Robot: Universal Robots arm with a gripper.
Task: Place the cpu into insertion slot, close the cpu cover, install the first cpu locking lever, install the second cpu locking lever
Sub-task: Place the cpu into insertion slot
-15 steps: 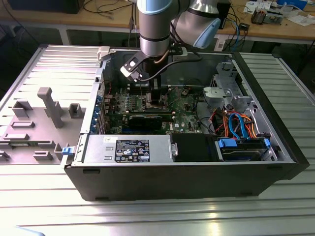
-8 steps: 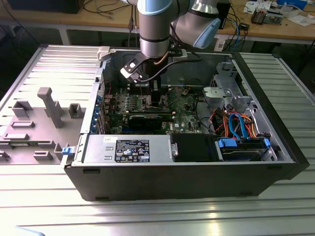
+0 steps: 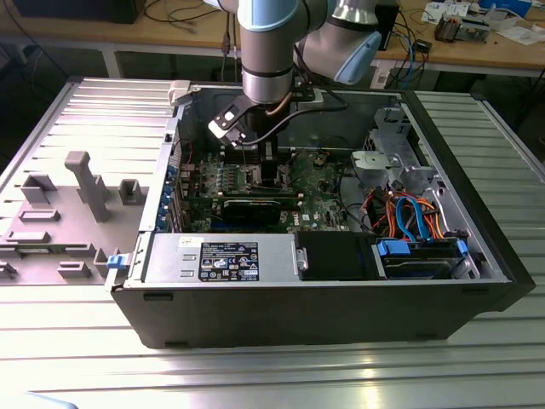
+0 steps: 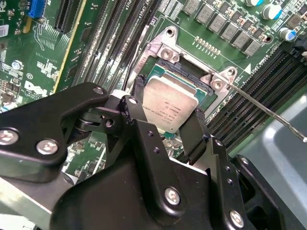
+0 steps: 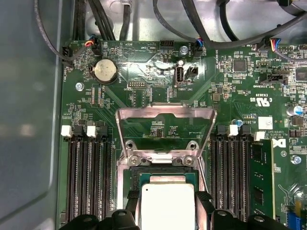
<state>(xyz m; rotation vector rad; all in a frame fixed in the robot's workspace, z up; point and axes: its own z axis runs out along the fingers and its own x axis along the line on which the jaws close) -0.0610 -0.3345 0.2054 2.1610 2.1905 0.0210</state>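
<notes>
The cpu [image 4: 170, 103], a square chip with a dull silver top, sits between the black fingers [image 4: 196, 125] of my gripper [image 4: 168, 108], which is shut on it. It hangs just over the insertion slot [image 4: 186, 72], slightly tilted, and hides most of the contact field. In the first wrist view the cpu [image 5: 167, 205] lies at the slot's [image 5: 160, 172] near edge. The cpu cover [image 5: 165, 113] stands flipped open beyond the slot. A thin metal locking lever [image 4: 264, 111] sticks out free beside the socket. In the exterior view my gripper [image 3: 266, 164] reaches down into the open computer case.
Long black memory slots [image 5: 88, 177] flank the socket on both sides. The case walls [image 3: 170, 170] enclose the green motherboard [image 3: 315, 183]. Coloured cables [image 3: 409, 213] and a drive bay [image 3: 421, 256] fill the exterior view's right. A power supply [image 3: 226, 258] sits at the front.
</notes>
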